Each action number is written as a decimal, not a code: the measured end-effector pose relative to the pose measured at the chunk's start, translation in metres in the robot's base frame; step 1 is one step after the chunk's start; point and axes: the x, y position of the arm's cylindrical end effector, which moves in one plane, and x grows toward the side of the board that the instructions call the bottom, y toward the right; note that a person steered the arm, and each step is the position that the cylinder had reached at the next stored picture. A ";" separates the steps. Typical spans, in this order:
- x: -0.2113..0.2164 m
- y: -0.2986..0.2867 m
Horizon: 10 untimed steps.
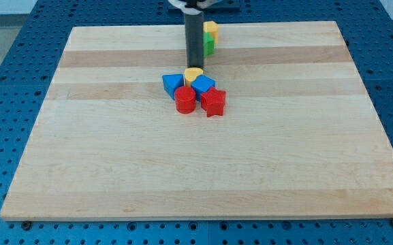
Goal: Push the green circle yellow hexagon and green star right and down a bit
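My tip (195, 64) rests on the board near the view's top centre. Just right of the rod sits a yellow hexagon (211, 28), with a green block (209, 45) directly below it. The rod hides the left part of both, so I cannot tell the green block's shape or whether a second green block is there. My tip is just left of and slightly below the green block, and right above the yellow heart (193, 73).
A tight cluster lies below my tip: the yellow heart, a blue triangle (172, 84), a blue block (203, 85), a red cylinder (185, 99) and a red star (214, 102). The wooden board (114, 156) ends in blue perforated table.
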 end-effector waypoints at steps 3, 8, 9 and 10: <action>-0.085 -0.048; -0.122 0.024; -0.121 0.031; -0.117 0.033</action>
